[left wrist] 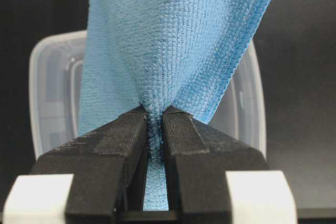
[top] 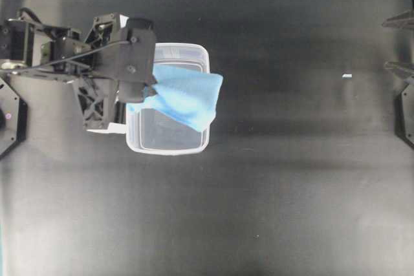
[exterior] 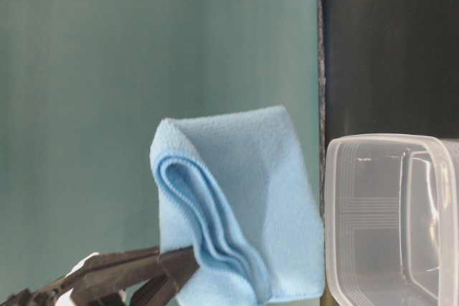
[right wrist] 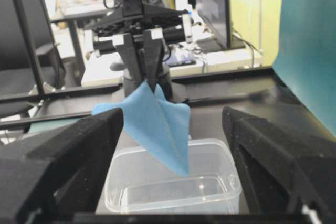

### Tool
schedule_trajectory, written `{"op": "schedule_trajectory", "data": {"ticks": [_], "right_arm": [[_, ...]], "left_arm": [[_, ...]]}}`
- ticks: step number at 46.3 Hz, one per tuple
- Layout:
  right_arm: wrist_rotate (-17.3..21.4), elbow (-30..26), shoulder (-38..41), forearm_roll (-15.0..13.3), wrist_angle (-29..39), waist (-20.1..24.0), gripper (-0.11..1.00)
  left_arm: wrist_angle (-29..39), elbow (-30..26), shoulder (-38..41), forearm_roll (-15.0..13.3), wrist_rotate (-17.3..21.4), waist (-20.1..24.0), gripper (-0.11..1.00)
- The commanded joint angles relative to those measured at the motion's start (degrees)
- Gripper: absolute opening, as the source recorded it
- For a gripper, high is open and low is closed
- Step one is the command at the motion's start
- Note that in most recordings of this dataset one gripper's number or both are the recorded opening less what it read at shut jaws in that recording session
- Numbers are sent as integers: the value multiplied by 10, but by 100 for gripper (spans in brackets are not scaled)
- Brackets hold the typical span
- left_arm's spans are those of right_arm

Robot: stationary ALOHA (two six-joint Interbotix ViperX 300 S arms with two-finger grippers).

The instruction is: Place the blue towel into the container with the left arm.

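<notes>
1. My left gripper (left wrist: 155, 124) is pinched tight on the blue towel (top: 187, 98), which hangs over the container (top: 169, 141).
2. My right gripper (right wrist: 173, 145) is spread wide, holding nothing.
3. I can read no writing anywhere.

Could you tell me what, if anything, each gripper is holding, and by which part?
The left gripper pinches the blue towel by a bunched fold; the right gripper holds nothing.
</notes>
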Motion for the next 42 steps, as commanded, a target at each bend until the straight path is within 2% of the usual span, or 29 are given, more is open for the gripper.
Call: {"op": "schedule_trajectory", "data": {"ticks": [1, 24, 34, 37, 42], "right_arm": [[1, -5, 5, 2, -6, -3, 74], [3, -5, 4, 3, -6, -2, 74], [3, -4, 5, 2, -6, -3, 74], [3, -4, 5, 3, -6, -2, 74], [3, -4, 6, 3, -7, -3, 74]], "left_arm": [[-7, -4, -1, 2, -2, 4, 5], [-10, 12, -3, 2, -7, 10, 6], [-11, 30, -5, 2, -25, 11, 6], [-11, 31, -5, 2, -29, 11, 19], [-11, 32, -6, 2, -33, 11, 52]]}}
